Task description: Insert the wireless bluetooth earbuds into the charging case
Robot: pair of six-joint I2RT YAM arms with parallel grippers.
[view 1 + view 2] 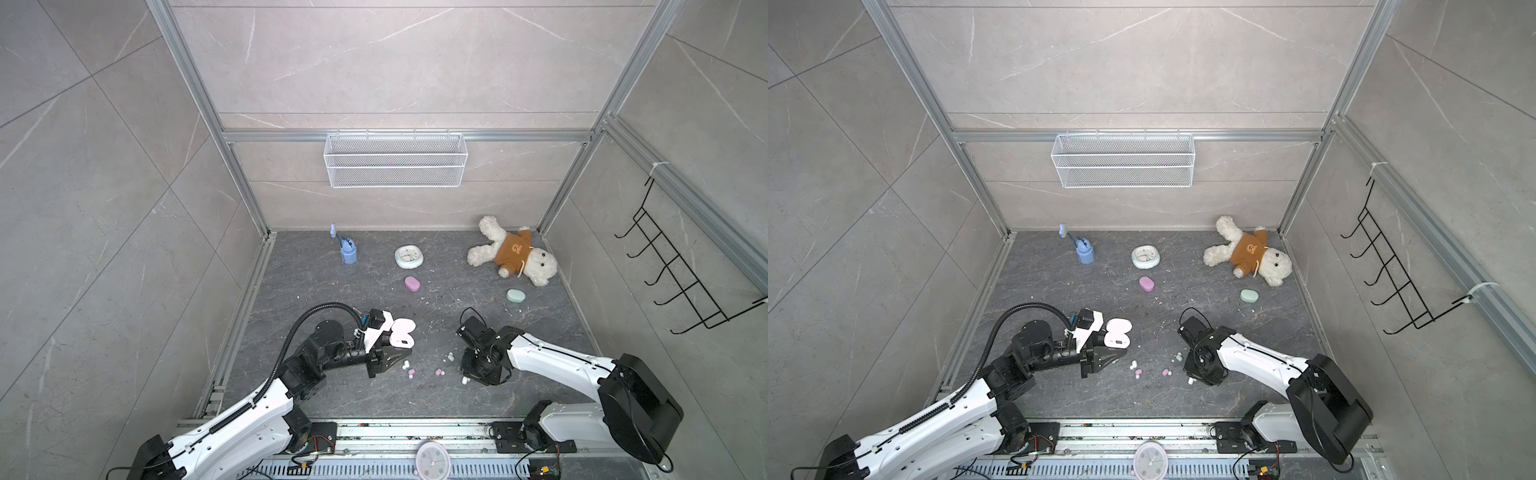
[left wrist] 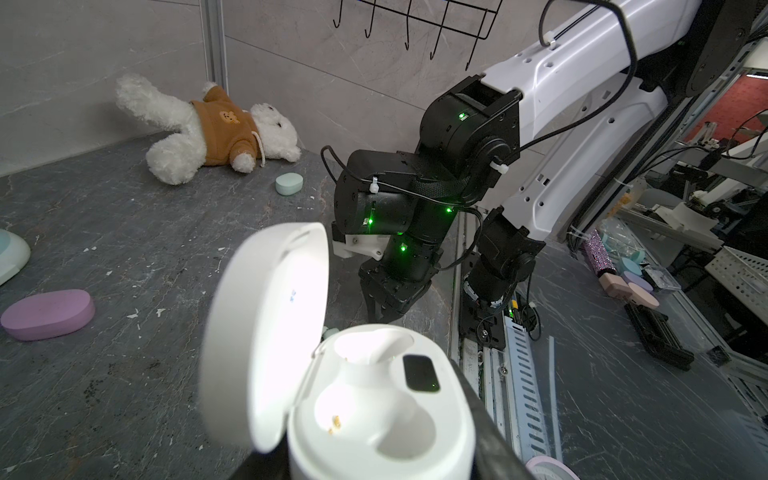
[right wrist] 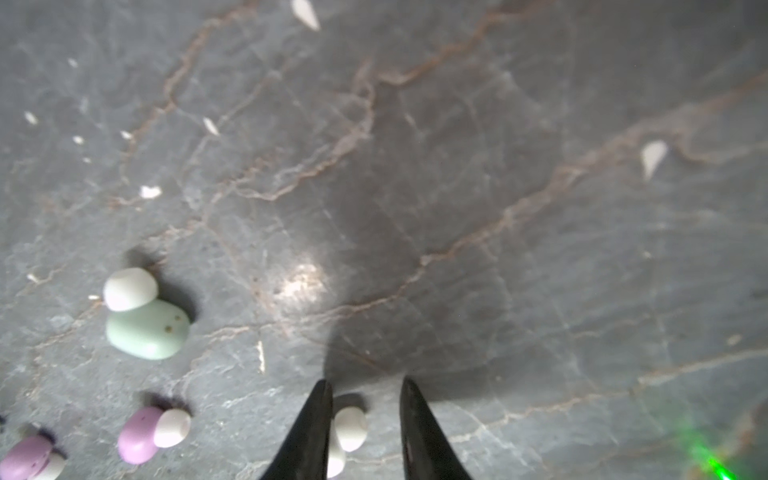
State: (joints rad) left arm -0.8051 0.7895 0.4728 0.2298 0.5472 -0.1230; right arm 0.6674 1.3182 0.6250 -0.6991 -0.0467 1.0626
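One white bean-shaped plastic earbud [image 3: 350, 428] lay on the dark grey veined worktop [image 1: 374, 299] between the parted jaws of the right gripper [image 3: 365, 382]. A mint-green earbud [image 3: 147, 330] and a pink earbud [image 3: 137, 436] lay nearby. The left gripper [image 1: 394, 343] had its jaws clenched on the white plastic charging case [image 2: 374, 415], lid open.

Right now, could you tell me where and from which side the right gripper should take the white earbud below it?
I'd pinch across its short width from straight above: the white earbud lies flat on the tabletop between the right gripper's open fingers.
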